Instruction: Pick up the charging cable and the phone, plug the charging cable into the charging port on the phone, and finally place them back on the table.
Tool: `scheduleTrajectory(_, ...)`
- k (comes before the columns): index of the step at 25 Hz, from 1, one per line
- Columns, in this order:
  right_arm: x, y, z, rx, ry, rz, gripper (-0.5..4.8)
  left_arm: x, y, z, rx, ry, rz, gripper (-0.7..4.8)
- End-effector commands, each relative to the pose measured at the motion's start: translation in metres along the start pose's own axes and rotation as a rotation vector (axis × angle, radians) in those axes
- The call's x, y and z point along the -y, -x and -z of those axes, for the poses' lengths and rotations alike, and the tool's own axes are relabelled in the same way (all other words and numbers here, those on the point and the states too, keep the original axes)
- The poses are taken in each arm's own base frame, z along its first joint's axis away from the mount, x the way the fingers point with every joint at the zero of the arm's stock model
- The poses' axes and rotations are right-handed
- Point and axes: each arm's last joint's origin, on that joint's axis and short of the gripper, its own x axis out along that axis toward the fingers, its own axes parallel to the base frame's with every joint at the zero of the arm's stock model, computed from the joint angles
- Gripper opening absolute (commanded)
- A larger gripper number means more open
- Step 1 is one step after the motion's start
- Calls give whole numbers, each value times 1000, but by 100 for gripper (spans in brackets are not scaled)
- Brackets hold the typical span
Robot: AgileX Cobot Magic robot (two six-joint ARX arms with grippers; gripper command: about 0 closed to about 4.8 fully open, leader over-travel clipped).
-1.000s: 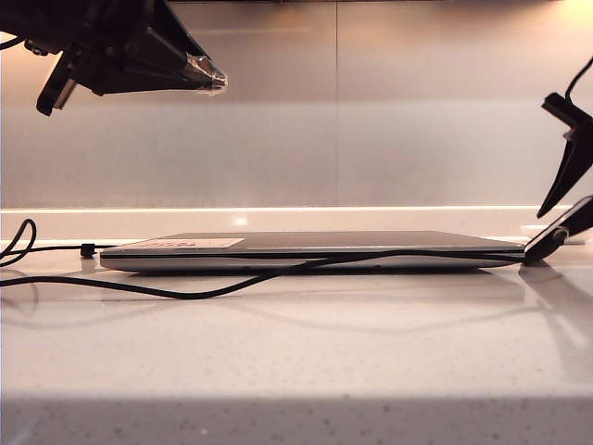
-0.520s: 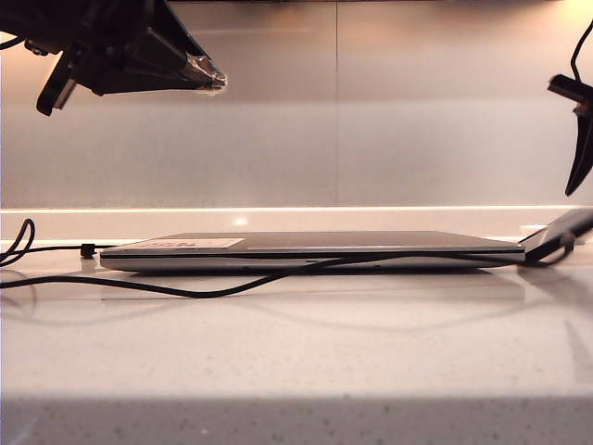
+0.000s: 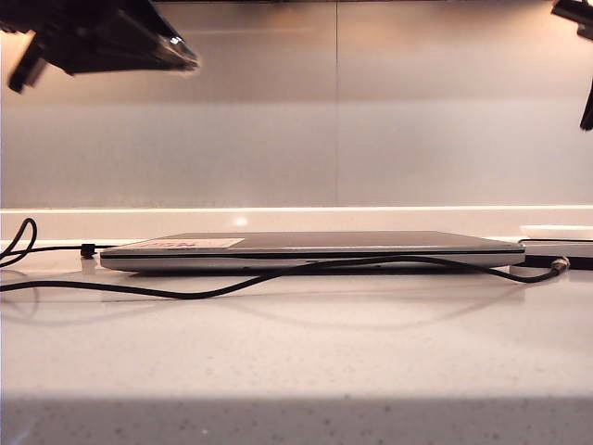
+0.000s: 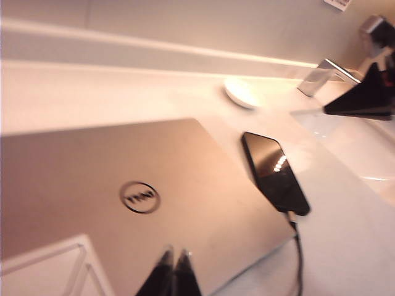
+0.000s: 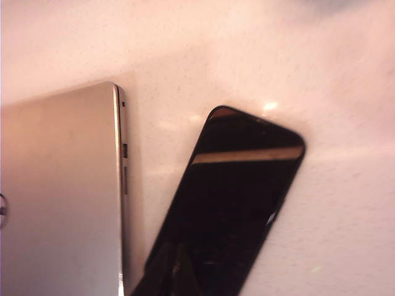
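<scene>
While lying flat on table (image 3: 296, 352), phone (image 4: 274, 172) sits just beside closed silver laptop (image 4: 123, 197), along its short edge, screen up, glossy w/ glare. Seen edge-on in exterior view as thin dark slab at far right of table, touching nothing above.

Charging cable (image 3: 232, 287) plugged into phone's end: in left wrist view, cord leaves phone's near end and runs down past laptop corner. In exterior view, cord loops from plug at right, crosses in front of laptop's front edge, sags onto table, trails off to left edge; second strand w/ small black clip (image 3: 88, 249) lies behind, near laptop's left end.

Left gripper (image 3: 190, 63) hangs high at upper left of exterior view, well above laptop, fingers (image 4: 165, 274) pressed together, tips touching, nothing between. Hovers over laptop lid per own wrist cam.

Right gripper (image 5: 170, 271) raised at upper right of exterior view, mostly cut off by frame, well apart from phone. Own wrist cam looks down on phone and laptop edge; dark fingertips meet at a point, closed, empty.

Small white dish (image 4: 242, 94) sits beyond phone, near back wall. Both task items resting on table, free of either gripper.
</scene>
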Motion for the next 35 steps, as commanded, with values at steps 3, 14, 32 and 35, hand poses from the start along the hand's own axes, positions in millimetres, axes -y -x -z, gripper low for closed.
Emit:
scheduleTrajectory(3, -16, 21, 17, 108, 131, 17, -1, -5, 16, -3, -28, -76, -51, -6)
scheduleTrajectory(14, -14, 32, 81, 271, 202, -33, -1, -11, 25, 4, -116, -78, -98, -6)
scheduleTrajectory(32, 9, 18, 160, 515, 276, -76, -1, -16, 54, 37, -79, -153, -84, -6)
scheduleTrajectory(35, 11, 16, 164, 497, 271, -76, -1, -17, 62, 44, -44, -193, -75, -6)
